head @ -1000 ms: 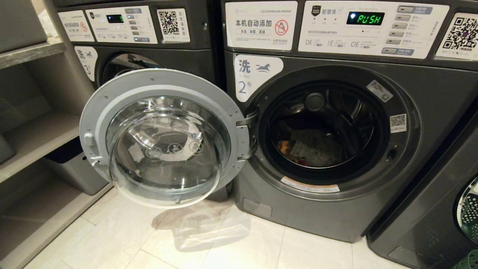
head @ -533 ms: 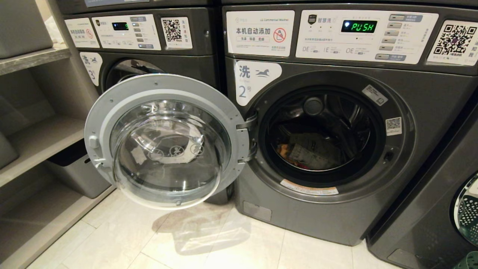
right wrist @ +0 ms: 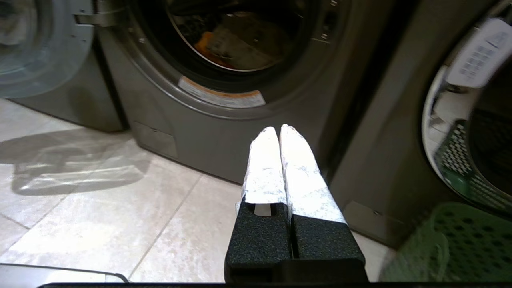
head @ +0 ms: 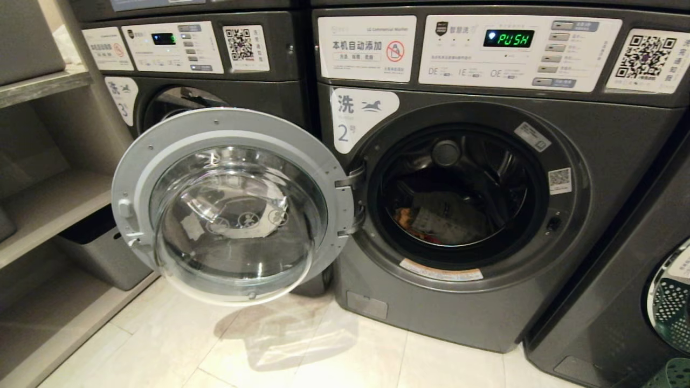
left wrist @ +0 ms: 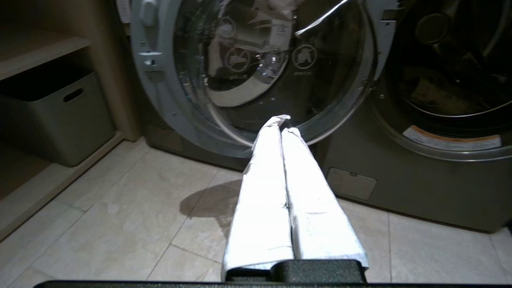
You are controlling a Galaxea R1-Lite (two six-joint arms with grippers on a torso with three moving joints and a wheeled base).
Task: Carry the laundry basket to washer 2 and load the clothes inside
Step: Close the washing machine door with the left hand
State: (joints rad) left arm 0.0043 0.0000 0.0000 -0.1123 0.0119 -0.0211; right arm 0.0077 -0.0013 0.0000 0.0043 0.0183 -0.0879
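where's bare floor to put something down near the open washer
Bare pale tile floor lies in front of the dark grey front-loading washer 2, under and ahead of its open chrome-ringed glass door, bordered on the left by the shelf base. The right is crowded: the dark green perforated laundry basket stands there.

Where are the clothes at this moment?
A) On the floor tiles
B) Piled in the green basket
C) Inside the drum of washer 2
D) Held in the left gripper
C: the clothes lie inside the open drum of washer 2, whose door stands swung wide.
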